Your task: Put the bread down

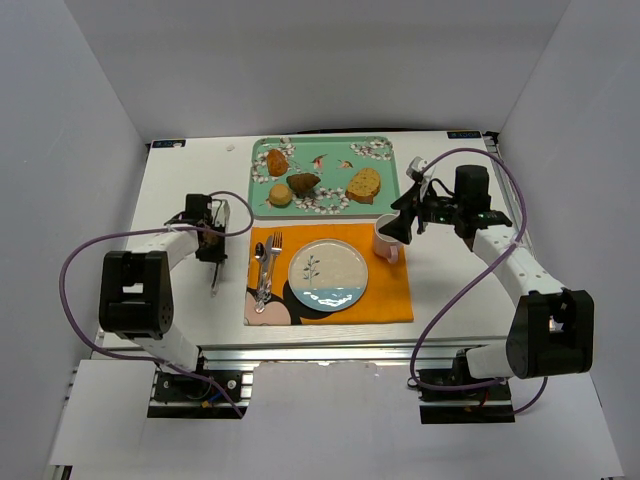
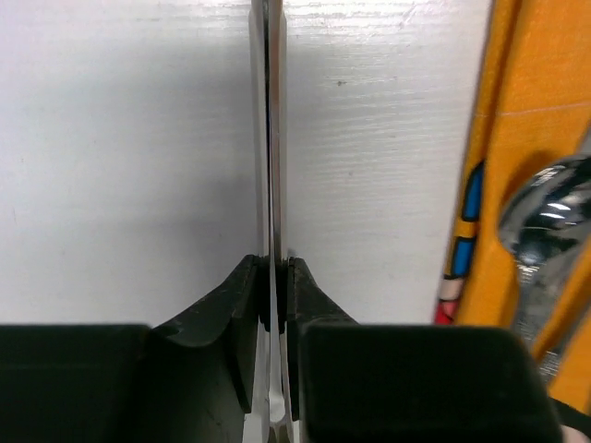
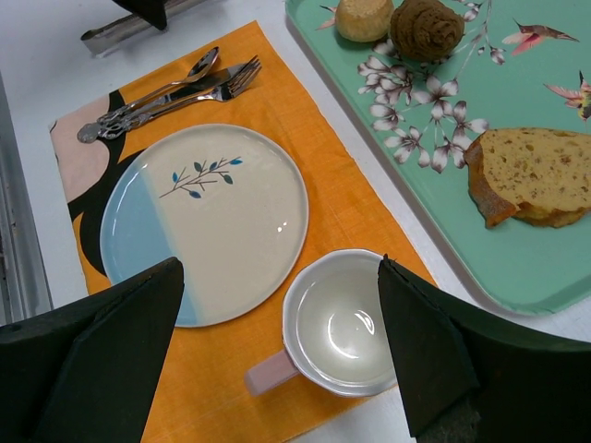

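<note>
Top external view puts all the bread on the teal floral tray (image 1: 390, 165) at the back of the table (image 1: 180, 180), well apart from both arms. From left to right there is a small crusty piece (image 1: 277, 161), a pale round roll (image 1: 281, 195), a dark bun (image 1: 303, 183) and a thick bread slice (image 1: 364, 184).

I'd expect every one of them to be light, soft and crumbly. A hard squeeze would dent or tear them. The slice looks best taken across its flat faces near the middle, and the roll and bun across their widest part, with gentle pressure.

Over on the left, the left gripper (image 1: 213, 243) reaches forward low over the bare table beside the orange placemat (image 1: 392, 297). It is clenched on a pair of metal tongs (image 1: 214, 280). The left wrist view shows the two thin blades pressed together between its pads (image 2: 242, 305).

An empty plate (image 1: 327, 274) sits mid-mat, which is probably where the bread goes.

On the right, the right gripper (image 1: 403, 215) hangs above the pink-handled mug (image 1: 386, 240), angled down and inward. Its jaws are spread wide and grasp nothing.
</note>
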You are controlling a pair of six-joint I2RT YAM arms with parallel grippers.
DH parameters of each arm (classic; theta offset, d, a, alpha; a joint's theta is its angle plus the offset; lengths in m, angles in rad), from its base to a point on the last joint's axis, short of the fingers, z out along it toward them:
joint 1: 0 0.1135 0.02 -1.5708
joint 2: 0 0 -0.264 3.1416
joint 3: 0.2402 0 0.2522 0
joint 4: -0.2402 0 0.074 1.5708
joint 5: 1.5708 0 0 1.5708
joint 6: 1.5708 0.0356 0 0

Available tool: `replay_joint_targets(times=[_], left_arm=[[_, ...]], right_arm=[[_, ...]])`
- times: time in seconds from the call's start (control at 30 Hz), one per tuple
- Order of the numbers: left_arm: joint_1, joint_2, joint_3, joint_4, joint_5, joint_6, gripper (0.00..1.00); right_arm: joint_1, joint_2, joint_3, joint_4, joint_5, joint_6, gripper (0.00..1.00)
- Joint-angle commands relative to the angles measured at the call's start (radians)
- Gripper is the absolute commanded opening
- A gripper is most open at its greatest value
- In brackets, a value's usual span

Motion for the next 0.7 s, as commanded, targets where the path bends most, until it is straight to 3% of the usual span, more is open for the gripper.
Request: replay_joint_targets(times=[0.0, 0.1, 0.27, 0.43, 0.67], left_arm=[[0.004, -0.105, 0.101, -0.089, 0.037, -0.14, 0.05], [0.004, -0.161, 0.169, -0.096, 0.201, -0.309, 0.18], [-0.02, -0.239, 0.115, 0.048, 0.364, -0.591, 0.39], [-0.022, -0.245, 0.074, 0.108, 0.455, -0.756, 0.43], [-0.02, -0.233, 0.078, 0.115, 0.452, -0.805, 0.48]], right_arm=[[-0.01, -0.021, 0.008, 0.022, -0.027, 0.008, 0.89], [-0.011, -0.017, 0.008, 0.03, -0.033, 0.013, 0.89], [-0.011, -0.014, 0.001, 0.056, -0.045, 0.036, 0.89], [-0.011, -0.017, -0.005, 0.068, -0.051, 0.042, 0.89], [-0.011, -0.031, -0.021, 0.078, -0.051, 0.051, 0.89]])
